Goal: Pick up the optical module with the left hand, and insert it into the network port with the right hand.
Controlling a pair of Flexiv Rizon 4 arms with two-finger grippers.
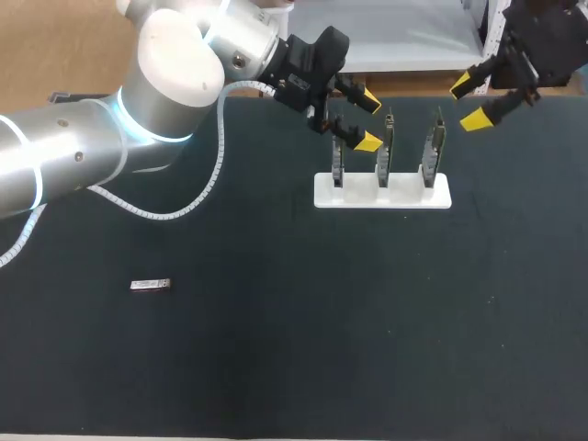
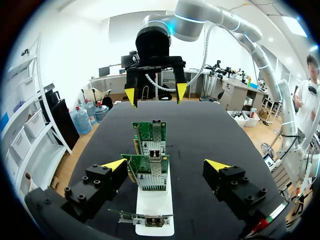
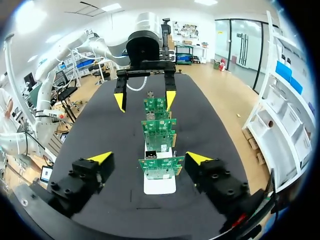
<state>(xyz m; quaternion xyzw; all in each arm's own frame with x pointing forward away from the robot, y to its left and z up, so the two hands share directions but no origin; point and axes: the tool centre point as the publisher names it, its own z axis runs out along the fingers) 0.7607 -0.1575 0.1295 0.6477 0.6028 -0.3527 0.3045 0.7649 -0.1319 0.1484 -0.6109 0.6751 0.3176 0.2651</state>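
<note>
**Q:** Where is the optical module?

**A:** The optical module (image 1: 151, 286) lies flat and alone on the dark worktop (image 1: 276, 367), toward its left side. Nothing touches it, and it is well apart from everything else.

**Q:** So the left jaws are not on it?

**A:** No. The left arm (image 1: 83, 156) reaches toward the far side. Its jaws are spread wide and empty just beside the end card of three network cards (image 1: 386, 152). By that placing, the pick-up is not yet begun.

**Q:** Why do the cards stand upright?

**A:** They sit on edge in a white stand (image 1: 409, 195). That probably keeps their ports off the worktop and holds the boards steady against a push. Which port is meant, the views do not tell.

**Q:** And the right arm?

**A:** The right arm (image 1: 542, 46) hangs off the stand's other end, its jaws released and holding nothing. Both wrist views show the two sets of jaws facing each other along the row. That position looks suited to the insertion once the module is passed over.
</note>
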